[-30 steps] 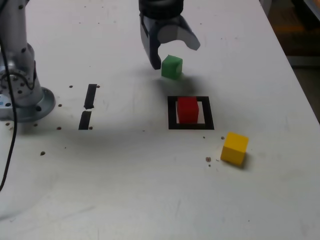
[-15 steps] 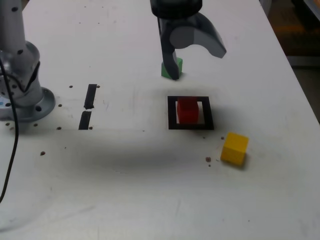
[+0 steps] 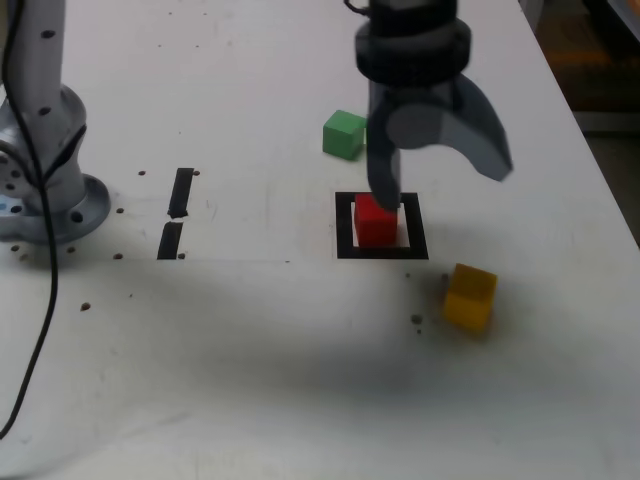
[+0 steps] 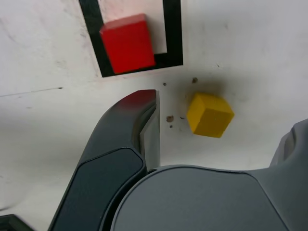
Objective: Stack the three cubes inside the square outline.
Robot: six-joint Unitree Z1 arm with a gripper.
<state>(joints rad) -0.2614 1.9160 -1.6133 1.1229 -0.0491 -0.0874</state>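
Now the jaws hang spread and empty above the yellow cube, red cube just beside.

Red cube (image 3: 376,221): solid red, plain. Green cube (image 3: 344,134): solid green, plain. Yellow cube (image 3: 469,296): solid yellow, plain, in shadow. Square outline (image 3: 345,222): black tape frame, white centre. Tape strips (image 3: 181,192): black, two. Surface (image 3: 250,350): white, scattered small dark specks. Tool (image 3: 440,170): grey fingers, black collar above. Arm base (image 3: 45,190): silver-grey metal, black cable alongside.
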